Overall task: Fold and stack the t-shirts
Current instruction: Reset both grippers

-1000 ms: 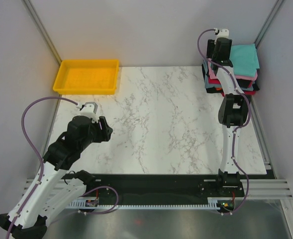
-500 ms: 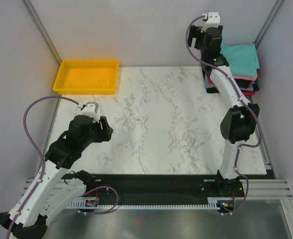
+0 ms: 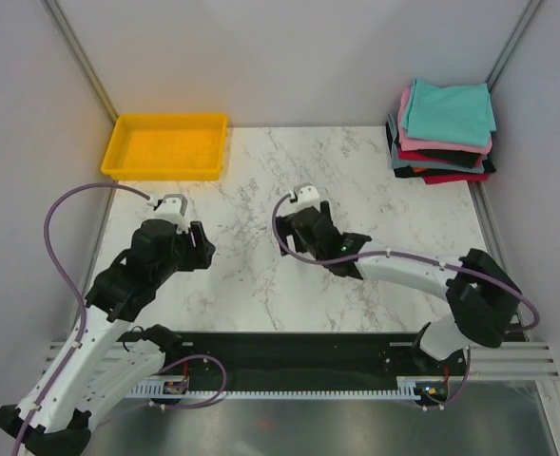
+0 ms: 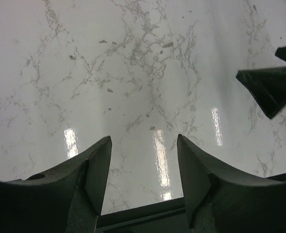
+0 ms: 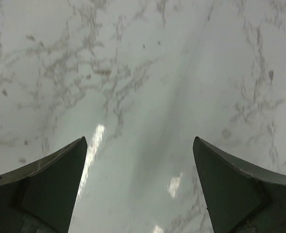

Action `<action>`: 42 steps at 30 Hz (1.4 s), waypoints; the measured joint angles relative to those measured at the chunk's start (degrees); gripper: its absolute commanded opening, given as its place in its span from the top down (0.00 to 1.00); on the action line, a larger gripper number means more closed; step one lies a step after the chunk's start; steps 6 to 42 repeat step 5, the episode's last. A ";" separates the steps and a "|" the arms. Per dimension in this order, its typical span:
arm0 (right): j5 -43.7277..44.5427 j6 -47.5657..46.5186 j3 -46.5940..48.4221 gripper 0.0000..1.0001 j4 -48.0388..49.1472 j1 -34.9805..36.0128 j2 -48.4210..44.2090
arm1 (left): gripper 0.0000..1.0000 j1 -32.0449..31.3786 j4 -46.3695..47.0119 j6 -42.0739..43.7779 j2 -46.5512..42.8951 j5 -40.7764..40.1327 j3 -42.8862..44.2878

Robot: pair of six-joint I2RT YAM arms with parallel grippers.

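Jaws were found apart on both grippers with nothing held; the stacking step was judged complete.
The jaws of the right gripper were spread wide and those of the left gripper were parted less widely, with only bare marble table seen between each pair. The t-shirts were found folded in one stack, teal uppermost, well beyond the right jaws and to their right. No loose shirt was seen near either pair, so no further grasp was judged necessary; withdrawal to rest was indicated next.
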 measured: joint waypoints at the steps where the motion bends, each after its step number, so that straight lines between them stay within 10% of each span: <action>1: 0.31 1.38 -3.80 0.02 -0.94 1.55 -2.60 | 0.36 0.00 0.00 0.00 -0.04 -0.13 0.00; 5: 3.80 7.21 -13.09 0.02 -4.09 5.14 -17.31 | 0.36 0.11 0.00 0.00 -0.48 -0.59 0.00; 42: 3.80 7.21 -13.09 0.02 -4.09 5.14 -17.31 | 0.36 0.11 0.00 0.00 -0.48 -0.59 0.00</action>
